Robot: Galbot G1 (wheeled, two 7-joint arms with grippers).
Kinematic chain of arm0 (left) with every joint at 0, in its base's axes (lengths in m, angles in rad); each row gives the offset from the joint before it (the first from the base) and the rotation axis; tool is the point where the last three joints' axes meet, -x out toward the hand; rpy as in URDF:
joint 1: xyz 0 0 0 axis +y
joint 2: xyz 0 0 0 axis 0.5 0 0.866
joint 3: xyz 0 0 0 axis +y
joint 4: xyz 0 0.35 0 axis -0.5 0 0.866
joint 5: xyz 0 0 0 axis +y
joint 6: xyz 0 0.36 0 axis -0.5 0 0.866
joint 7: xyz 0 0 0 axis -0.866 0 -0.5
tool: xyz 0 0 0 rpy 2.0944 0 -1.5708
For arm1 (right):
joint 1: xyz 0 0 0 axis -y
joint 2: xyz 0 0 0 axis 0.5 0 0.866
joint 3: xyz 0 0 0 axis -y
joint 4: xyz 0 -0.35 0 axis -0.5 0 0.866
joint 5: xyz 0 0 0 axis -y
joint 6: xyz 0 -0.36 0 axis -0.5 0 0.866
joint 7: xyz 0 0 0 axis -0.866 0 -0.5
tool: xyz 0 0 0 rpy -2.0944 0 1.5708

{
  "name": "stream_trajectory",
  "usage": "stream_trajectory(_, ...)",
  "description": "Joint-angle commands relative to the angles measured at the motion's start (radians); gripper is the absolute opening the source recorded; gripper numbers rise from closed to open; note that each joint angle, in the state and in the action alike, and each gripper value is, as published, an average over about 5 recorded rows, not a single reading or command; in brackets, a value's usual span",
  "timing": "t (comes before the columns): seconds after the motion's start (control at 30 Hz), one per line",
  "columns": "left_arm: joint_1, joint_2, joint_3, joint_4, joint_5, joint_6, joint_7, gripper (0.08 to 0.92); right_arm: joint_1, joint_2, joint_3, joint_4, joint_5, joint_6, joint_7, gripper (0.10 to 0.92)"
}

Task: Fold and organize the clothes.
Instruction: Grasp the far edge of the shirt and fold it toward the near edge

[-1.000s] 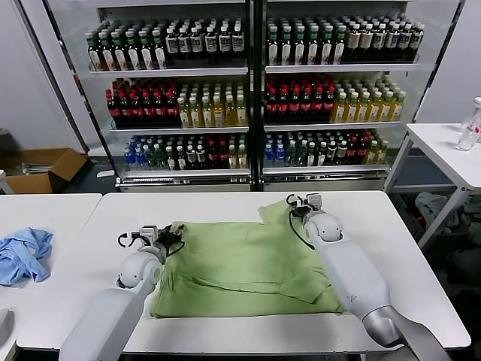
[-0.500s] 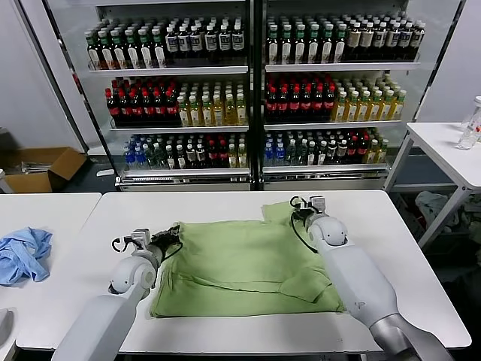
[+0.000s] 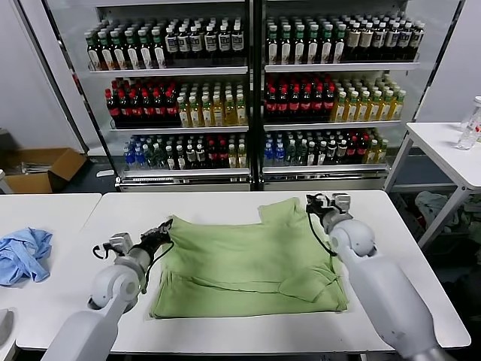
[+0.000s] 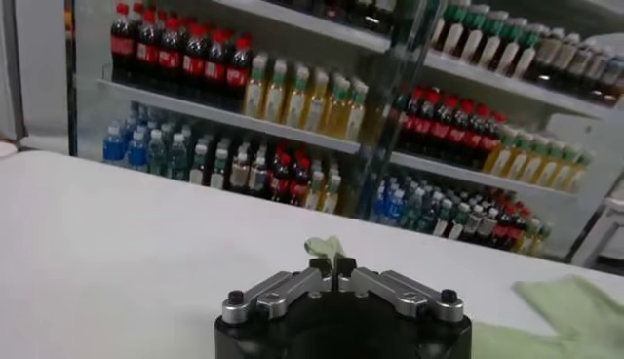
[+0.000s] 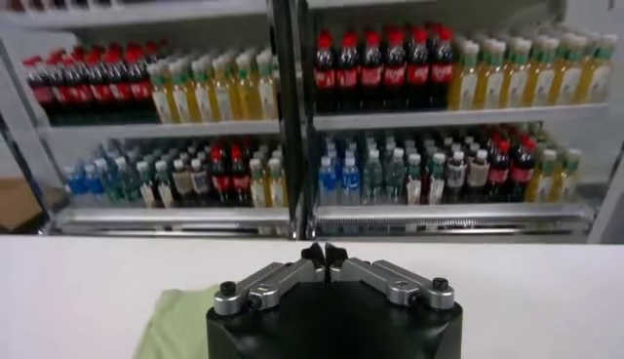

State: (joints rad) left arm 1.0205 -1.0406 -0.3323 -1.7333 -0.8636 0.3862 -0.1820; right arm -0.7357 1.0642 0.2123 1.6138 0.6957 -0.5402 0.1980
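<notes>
Both arms spread outward, left gripper (image 3: 156,234) and right gripper (image 3: 319,204) stretching shirt (image 3: 240,263).

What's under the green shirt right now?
Only the white table shows around the green shirt. The shirt lies flat; whatever it covers is hidden.

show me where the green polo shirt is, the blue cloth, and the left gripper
green polo shirt (image 3: 244,259): head view, middle of its flat body.
blue cloth (image 3: 22,254): head view, centre of the crumpled heap.
left gripper (image 4: 332,269): left wrist view, between its closed fingertips.
</notes>
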Motion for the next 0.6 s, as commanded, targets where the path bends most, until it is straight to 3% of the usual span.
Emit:
stream_trajectory(0.03, 0.226, 0.024, -0.058, -0.190, 0.029, -0.004, 0.009, 0.086, -0.246, -0.092, 0.130, 0.255, 0.016, -0.015, 0.024, 0.106)
stream_trajectory(0.23, 0.195, 0.017, -0.039, -0.168, 0.063, -0.009, 0.011, 0.086, 0.025, 0.034, -0.023, -0.023, -0.056, -0.036, 0.040, 0.148)
stream_trajectory(0.43, 0.183, 0.017, -0.030, -0.163, 0.070, -0.011, 0.016, 0.086, 0.311, 0.181, -0.167, -0.412, -0.122, -0.036, 0.012, 0.319)
stream_trajectory(0.6, 0.185, 0.021, -0.037, -0.164, 0.066, -0.012, 0.018, 0.086, 0.377, 0.248, -0.219, -0.579, -0.182, -0.038, -0.005, 0.466)
